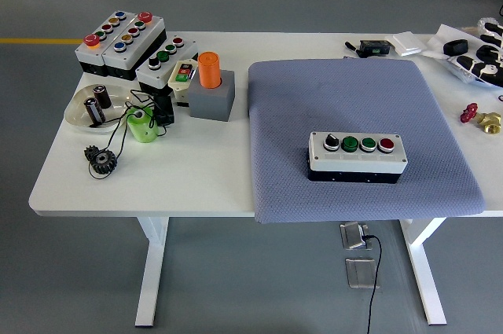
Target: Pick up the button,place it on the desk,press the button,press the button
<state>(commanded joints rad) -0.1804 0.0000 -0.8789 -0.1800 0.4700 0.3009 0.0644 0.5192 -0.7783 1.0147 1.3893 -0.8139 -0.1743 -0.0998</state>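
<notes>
Four-button control box (pixel 357 153) sits flat on grey mat (pixel 357 126), buttons upward, ready for pressing. Right hand (pixel 486 53) at far right edge; finger state unclear. Left hand unseen.

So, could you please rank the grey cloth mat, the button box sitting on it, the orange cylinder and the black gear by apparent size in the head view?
1. Grey cloth mat
2. Button box
3. Orange cylinder
4. Black gear
</notes>
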